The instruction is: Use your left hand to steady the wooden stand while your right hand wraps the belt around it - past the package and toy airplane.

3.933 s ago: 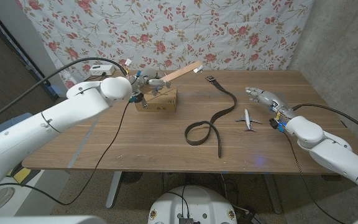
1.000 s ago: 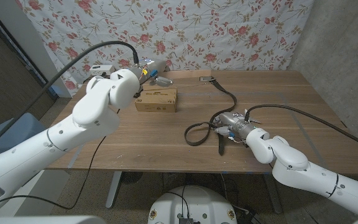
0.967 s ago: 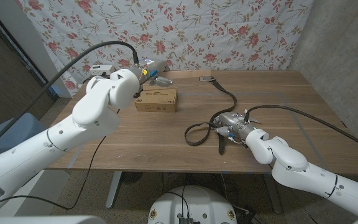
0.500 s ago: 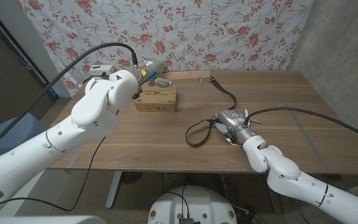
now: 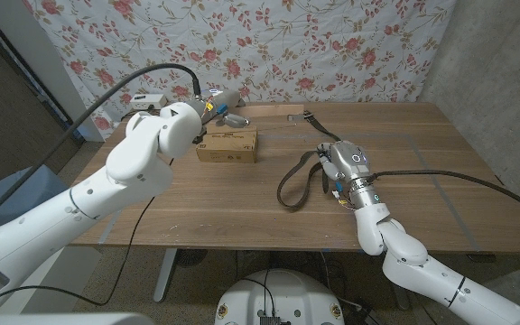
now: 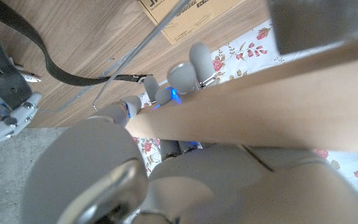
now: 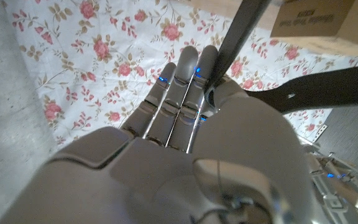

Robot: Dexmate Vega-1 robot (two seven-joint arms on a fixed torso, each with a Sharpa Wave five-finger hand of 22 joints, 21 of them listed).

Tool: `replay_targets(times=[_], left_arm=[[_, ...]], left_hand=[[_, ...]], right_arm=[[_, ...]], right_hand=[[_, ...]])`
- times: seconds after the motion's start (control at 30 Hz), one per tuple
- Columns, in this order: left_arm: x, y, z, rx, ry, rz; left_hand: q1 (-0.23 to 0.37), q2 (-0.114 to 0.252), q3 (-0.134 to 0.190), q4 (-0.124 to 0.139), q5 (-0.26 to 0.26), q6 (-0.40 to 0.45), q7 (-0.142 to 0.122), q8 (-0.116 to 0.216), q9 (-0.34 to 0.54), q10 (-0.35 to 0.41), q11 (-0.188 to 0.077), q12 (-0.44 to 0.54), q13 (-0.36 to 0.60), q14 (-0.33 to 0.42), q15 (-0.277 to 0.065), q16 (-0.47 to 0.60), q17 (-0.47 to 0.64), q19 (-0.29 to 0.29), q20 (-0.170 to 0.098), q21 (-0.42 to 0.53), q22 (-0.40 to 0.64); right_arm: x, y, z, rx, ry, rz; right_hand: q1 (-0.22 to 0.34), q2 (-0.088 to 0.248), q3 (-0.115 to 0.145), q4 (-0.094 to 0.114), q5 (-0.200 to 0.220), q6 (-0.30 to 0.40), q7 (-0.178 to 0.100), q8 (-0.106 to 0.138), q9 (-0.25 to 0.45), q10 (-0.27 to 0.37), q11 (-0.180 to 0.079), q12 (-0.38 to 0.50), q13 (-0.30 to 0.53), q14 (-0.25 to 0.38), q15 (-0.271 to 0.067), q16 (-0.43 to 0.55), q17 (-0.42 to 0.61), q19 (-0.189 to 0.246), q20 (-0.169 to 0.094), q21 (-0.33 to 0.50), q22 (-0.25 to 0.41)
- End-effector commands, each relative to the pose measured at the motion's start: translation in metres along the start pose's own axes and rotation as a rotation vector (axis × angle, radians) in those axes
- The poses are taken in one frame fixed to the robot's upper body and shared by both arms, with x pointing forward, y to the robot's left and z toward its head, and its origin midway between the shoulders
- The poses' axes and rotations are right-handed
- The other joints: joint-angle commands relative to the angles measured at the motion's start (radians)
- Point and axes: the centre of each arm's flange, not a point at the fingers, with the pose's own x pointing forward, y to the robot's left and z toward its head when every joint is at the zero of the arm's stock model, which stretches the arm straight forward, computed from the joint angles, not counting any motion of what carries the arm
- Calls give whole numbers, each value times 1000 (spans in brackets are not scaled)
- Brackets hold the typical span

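Right hand (image 5: 343, 161) pinched the belt (image 5: 307, 170), lifted mid-table, loop hanging to the wood, buckle end trailing toward the far edge. Left hand (image 5: 213, 101) gripped the stand (image 6: 260, 93) behind the package (image 5: 227, 143), at the table's far left.

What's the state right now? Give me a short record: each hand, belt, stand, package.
left hand: at the far side of the table, behind the package, gripping the wooden stand
wooden stand: pale wooden bar held in the left hand
right hand: raised over the table's middle right, holding the belt
belt: dark strap, one loop hanging from the right hand, the buckle end trailing to the far edge; not yet around the stand
package: cardboard box on the table, in front of the left hand
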Motion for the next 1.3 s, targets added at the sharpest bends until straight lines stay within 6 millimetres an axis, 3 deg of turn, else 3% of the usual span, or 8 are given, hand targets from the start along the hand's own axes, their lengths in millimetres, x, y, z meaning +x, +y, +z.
replay_targets(times=[0.03, 0.3, 0.8, 1.3], left_arm=[[7, -6, 1, 30, 5, -2], [11, -9, 3, 34, -24, 32], [15, -19, 14, 56, -107, 126], [21, -28, 17, 51, -142, 105]], left_hand=[[-3, 11, 45, 35, 8, -1, -2, 5, -2, -7, -7, 224, 67, -3, -4, 7, -3, -7, -50, 12, 2], [-6, 8, 47, 35, 10, -4, -3, 9, -3, -12, -10, 223, 67, -3, -4, 7, -6, -10, -49, 14, -3], [-20, -7, 54, 38, 22, -14, -18, 13, -11, -17, -5, 224, 67, -10, -6, 3, -15, -26, -44, 17, -5], [-37, -23, 63, 42, 41, -16, -37, 27, -5, -28, -7, 223, 66, -18, -6, -5, -23, -36, -37, 10, -16]], right_arm=[[4, -41, -17, 2, 37, -377], [23, -66, -15, 32, -12, -516], [91, -94, 9, 135, -192, -619], [158, -114, 31, 215, -294, -675]], right_hand=[[5, 0, -7, 1, 9, 142, -32, -8, 2, -2, -1, 10, 8, 8, -101, 0, 9, 4, -53, 10, 7], [5, -1, -14, 5, 14, 141, -42, -11, 9, -5, -1, 18, 19, 5, -102, -7, 22, -3, -60, 20, 15], [2, 1, -26, 14, 23, 141, -51, -16, 21, -8, -10, 31, 38, 8, -102, -19, 43, -10, -67, 36, 25], [2, 0, -37, 18, 31, 147, -62, -19, 30, -8, -21, 40, 50, 12, -102, -29, 62, -15, -74, 45, 26]])
